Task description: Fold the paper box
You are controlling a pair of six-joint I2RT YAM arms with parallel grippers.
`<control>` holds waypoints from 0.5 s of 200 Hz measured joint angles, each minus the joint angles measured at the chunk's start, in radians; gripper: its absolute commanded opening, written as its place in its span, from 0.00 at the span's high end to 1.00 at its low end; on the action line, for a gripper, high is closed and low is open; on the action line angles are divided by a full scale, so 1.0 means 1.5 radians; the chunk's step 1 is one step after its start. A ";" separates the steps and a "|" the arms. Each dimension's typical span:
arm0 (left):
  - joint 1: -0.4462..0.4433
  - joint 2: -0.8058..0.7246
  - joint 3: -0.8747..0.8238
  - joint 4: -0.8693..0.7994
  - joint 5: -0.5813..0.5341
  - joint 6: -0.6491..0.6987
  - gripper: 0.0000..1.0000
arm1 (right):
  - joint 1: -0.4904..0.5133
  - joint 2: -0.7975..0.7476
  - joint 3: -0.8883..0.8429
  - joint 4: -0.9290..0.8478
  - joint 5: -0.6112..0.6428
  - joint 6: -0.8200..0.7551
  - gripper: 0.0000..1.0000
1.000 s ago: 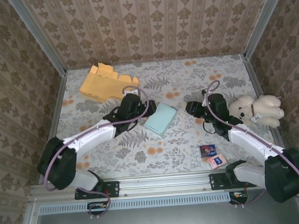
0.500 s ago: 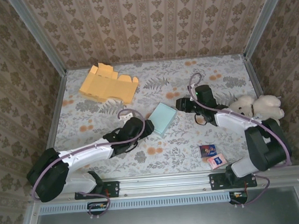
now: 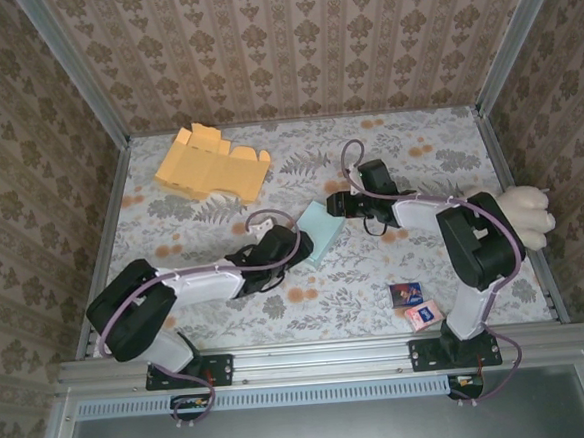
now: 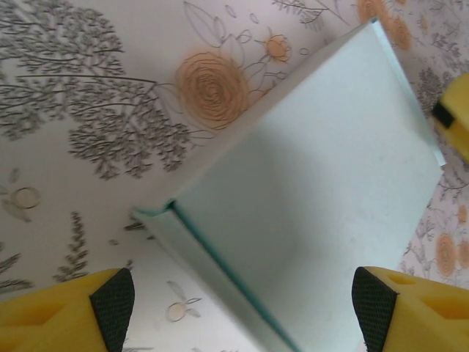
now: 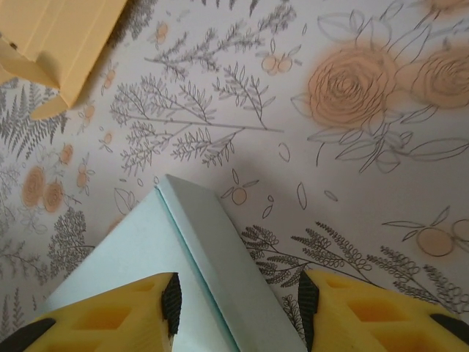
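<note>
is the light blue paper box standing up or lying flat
Flat: the light blue box lies as a thin slab on the table, no walls raised.

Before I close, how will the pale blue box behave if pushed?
The pale blue box looks like thin folded card, so it is probably light and likely to flex. Lying flat on the table, it may slide rather than fold.

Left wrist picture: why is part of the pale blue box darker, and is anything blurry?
Left wrist view: a soft shadow dims the paper box's lower-left part, and the yellow fingers look slightly blurred; right wrist view: the floral tablecloth is crisp.
</note>
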State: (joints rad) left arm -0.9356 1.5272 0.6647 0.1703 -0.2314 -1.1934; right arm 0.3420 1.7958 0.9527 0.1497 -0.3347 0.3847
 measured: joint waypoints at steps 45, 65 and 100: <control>0.001 0.031 0.042 0.001 -0.004 0.002 0.21 | 0.002 0.009 -0.001 0.005 -0.037 0.003 0.52; 0.004 0.045 0.054 -0.005 -0.008 0.008 0.22 | -0.001 0.003 -0.014 0.014 -0.046 0.007 0.52; 0.010 0.072 0.107 -0.043 -0.025 0.034 0.22 | -0.006 -0.036 -0.052 0.017 -0.046 0.027 0.53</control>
State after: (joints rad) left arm -0.9199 1.6352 0.8246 0.1062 -0.2687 -1.1423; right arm 0.3332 1.7420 0.8753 0.1757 -0.4042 0.4248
